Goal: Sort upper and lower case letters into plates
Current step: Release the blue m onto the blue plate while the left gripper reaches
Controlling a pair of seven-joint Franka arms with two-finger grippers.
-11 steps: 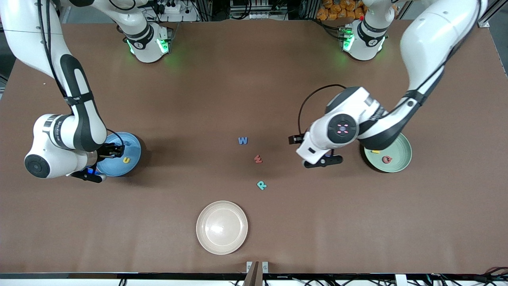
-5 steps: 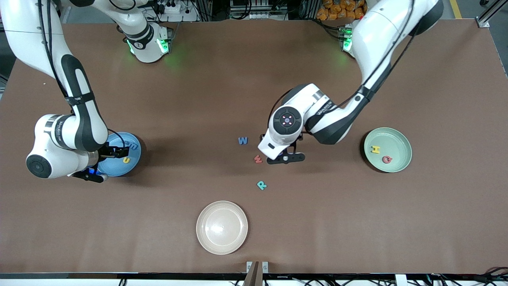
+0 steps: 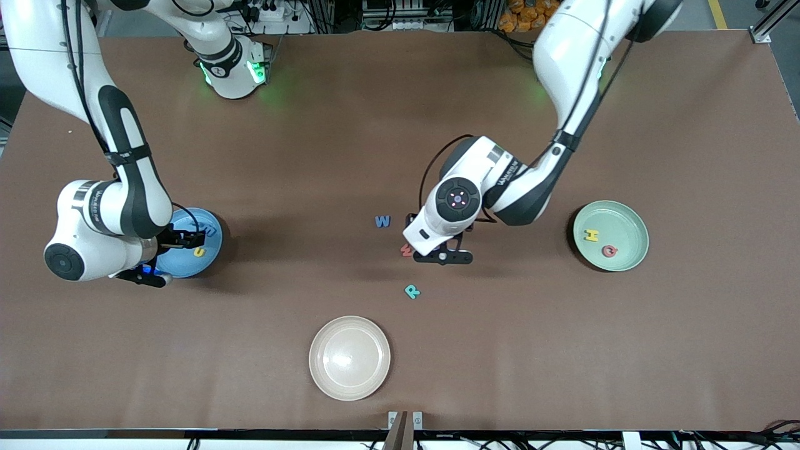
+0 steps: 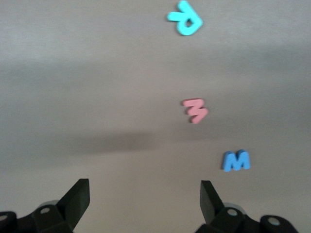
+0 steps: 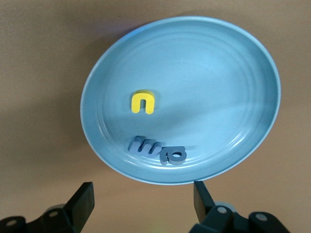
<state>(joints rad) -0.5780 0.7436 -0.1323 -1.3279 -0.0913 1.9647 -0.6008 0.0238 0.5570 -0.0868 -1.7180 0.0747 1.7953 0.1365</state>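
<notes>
The blue plate (image 3: 209,247) lies at the right arm's end of the table and holds a yellow u (image 5: 143,103) and dark blue letters (image 5: 158,150). My right gripper (image 3: 184,238) hangs open over that plate's rim, its fingertips (image 5: 86,194) empty. The mint green plate (image 3: 625,219), at the left arm's end, holds a yellow H (image 3: 591,235) and a red G (image 3: 609,251). On the table's middle lie a blue W (image 3: 382,220), a red w (image 4: 196,110) and a teal R (image 3: 412,291). My left gripper (image 4: 144,194) is open and empty above the table, beside the red w.
A cream-white plate (image 3: 349,357) sits near the front edge, nearer the camera than the teal R. Both arms' bases stand along the back edge. Bare brown tabletop lies between the loose letters and each coloured plate.
The left arm swung from beside the green plate to over the red w. The right gripper opened and a dark blue letter now lies in the blue plate.
</notes>
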